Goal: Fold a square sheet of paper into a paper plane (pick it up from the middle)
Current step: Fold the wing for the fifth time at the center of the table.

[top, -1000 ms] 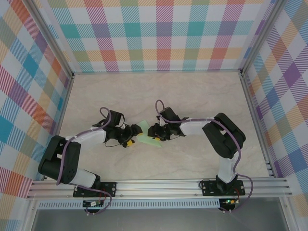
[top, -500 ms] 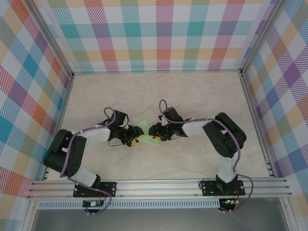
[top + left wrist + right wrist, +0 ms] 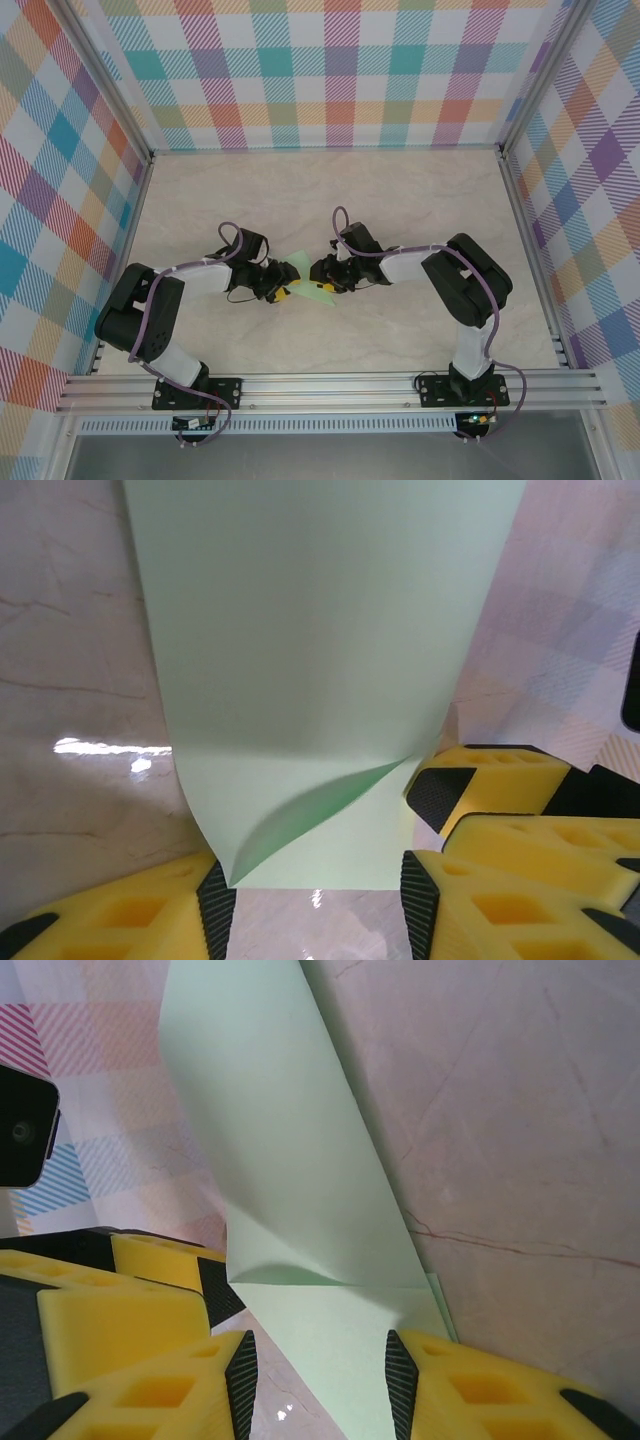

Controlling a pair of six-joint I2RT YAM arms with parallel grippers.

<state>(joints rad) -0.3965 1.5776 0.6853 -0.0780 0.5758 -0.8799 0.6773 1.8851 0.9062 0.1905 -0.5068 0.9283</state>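
Two tools [image 3: 310, 900] [image 3: 320, 1375] straddle sheet [image 3: 320, 630] edges amid open table [image 3: 400, 200].

sheet of paper [image 3: 300, 630] | far end cut off (both wrist views) | overhead: too small

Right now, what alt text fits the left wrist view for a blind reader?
A pale mint-green paper sheet, curling at its lower edge, runs from the frame's top to between the yellow, black-padded jaws of the left gripper, which stand apart. Behind it is a glossy marbled table.
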